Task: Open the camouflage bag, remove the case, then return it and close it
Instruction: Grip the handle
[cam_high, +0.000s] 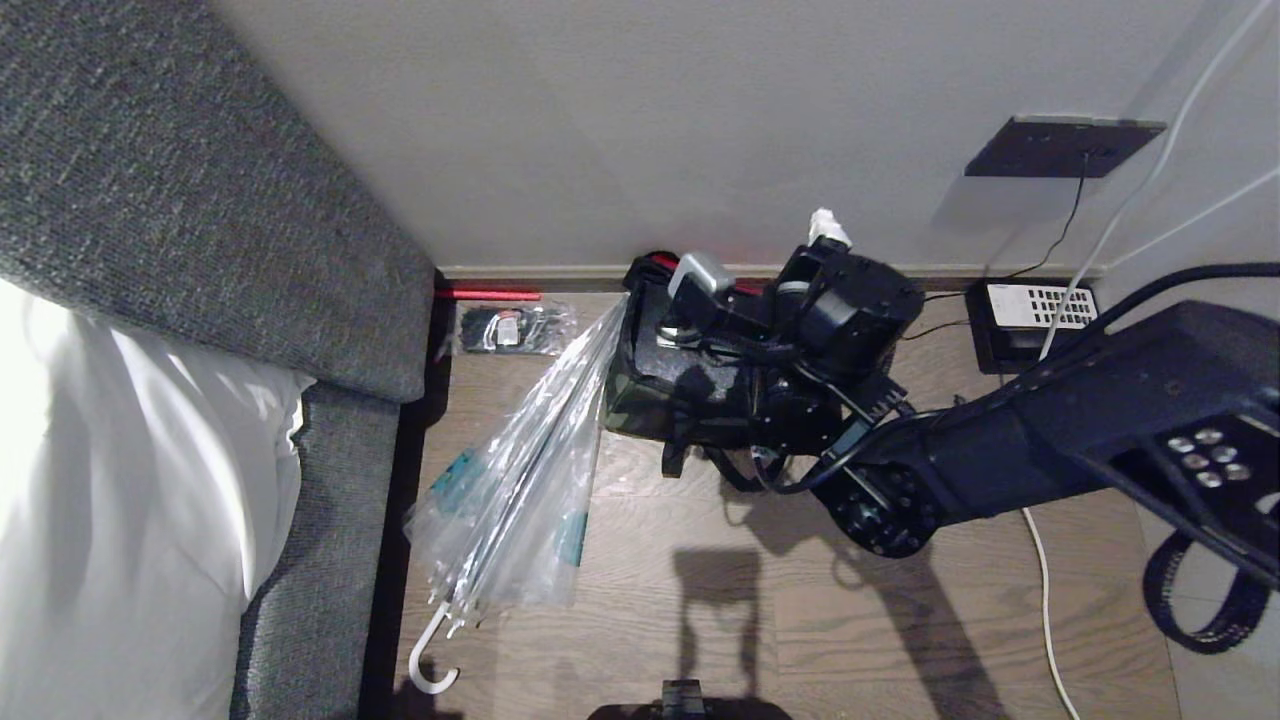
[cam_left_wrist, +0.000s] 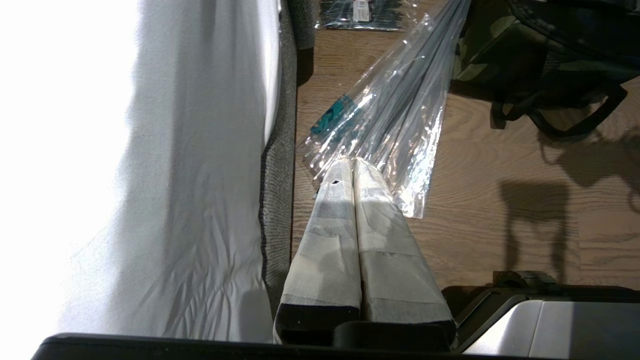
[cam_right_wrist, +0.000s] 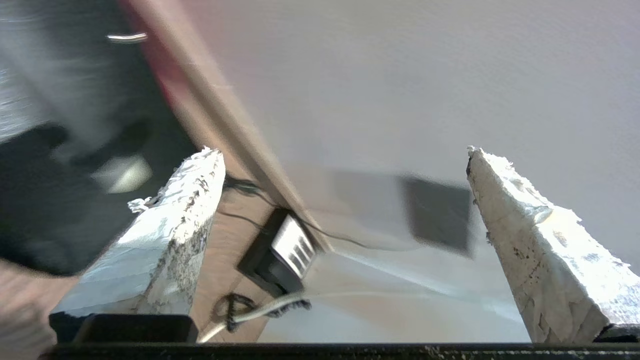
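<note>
1. The camouflage bag (cam_high: 640, 400) sits on the wood floor against the wall, with the right arm right over it
2. The right gripper (cam_right_wrist: 345, 200) has its jaws spread wide, nothing between them, facing the wall
3. The left gripper (cam_left_wrist: 353, 170) has its jaws pressed together, empty, near the plastic-wrapped umbrella (cam_high: 520, 480) just beside the bag

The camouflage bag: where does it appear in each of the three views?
Head view: camouflage bag at centre, by the wall, partly behind the right arm.
Left wrist view: upper right corner.
Right wrist view: cannot be made out.
Shared landmark: the plastic-wrapped umbrella, lying beside it.
</note>
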